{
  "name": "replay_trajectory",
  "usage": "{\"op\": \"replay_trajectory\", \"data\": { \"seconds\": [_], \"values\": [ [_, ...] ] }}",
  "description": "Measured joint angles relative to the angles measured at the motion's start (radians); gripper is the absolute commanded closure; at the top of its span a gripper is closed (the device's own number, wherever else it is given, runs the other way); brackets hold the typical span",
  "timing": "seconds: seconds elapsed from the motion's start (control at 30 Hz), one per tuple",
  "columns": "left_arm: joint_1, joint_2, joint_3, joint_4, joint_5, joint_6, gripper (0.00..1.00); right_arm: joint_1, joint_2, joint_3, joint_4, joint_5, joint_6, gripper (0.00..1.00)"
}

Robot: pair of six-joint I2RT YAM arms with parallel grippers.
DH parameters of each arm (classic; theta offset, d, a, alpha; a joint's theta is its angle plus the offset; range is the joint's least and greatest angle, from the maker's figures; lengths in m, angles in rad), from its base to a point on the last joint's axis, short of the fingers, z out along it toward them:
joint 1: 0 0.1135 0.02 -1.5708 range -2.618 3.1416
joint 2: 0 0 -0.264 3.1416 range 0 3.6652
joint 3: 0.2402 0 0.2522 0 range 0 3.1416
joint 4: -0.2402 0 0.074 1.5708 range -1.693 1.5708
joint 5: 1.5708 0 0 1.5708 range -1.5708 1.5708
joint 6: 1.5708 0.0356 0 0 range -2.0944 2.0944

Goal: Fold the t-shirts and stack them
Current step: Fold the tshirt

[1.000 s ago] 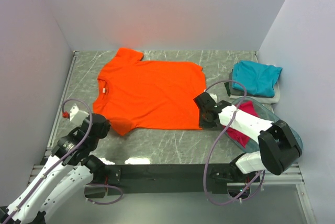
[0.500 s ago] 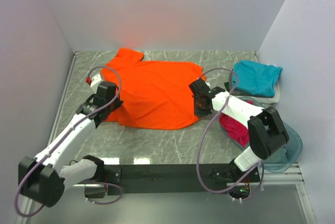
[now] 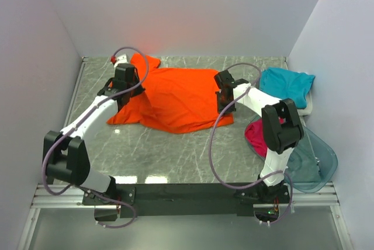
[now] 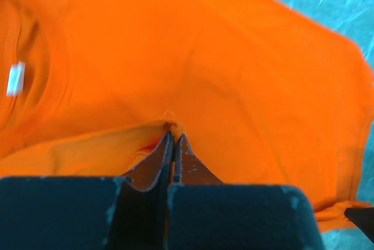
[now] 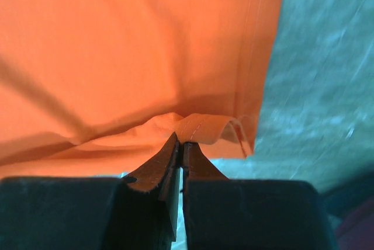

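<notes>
The bright orange t-shirt (image 3: 175, 95) lies across the middle of the table, its near half lifted and carried toward the back. My left gripper (image 3: 127, 82) is shut on its left edge; the pinched cloth shows in the left wrist view (image 4: 173, 130). My right gripper (image 3: 224, 89) is shut on the hem at its right edge, which shows in the right wrist view (image 5: 201, 128). The teal t-shirt (image 3: 286, 85) lies folded at the back right on a pale whitish t-shirt (image 3: 306, 108). The magenta-pink t-shirt (image 3: 257, 136) lies in the tub.
A clear bluish plastic tub (image 3: 312, 159) sits at the right near the table's front edge. The grey marbled table (image 3: 175, 156) is walled at the back and both sides.
Both grippers have moved from the near edge of the orange shirt toward the back wall, dragging the shirt's near half up and over. The left arm has stretched far forward.
</notes>
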Motion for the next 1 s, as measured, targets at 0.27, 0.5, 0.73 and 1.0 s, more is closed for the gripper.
{"op": "replay_trajectory", "data": {
  "seconds": [0.27, 0.5, 0.73, 1.0],
  "values": [
    [0.049, 0.154, 0.129, 0.030, 0.050, 0.071, 0.99, -0.053, 0.089, 0.144, -0.035, -0.032, -0.047, 1.00],
    [0.065, 0.245, 0.187, 0.026, 0.058, 0.082, 0.99, -0.073, 0.171, 0.250, -0.061, -0.049, -0.074, 1.00],
    [0.098, 0.273, 0.224, 0.029, 0.060, 0.082, 0.99, -0.084, 0.196, 0.272, -0.089, -0.058, -0.092, 1.00],
    [0.142, 0.274, 0.224, 0.028, 0.062, 0.077, 0.99, -0.091, 0.212, 0.319, -0.106, -0.060, -0.096, 1.00]
  ]
}}
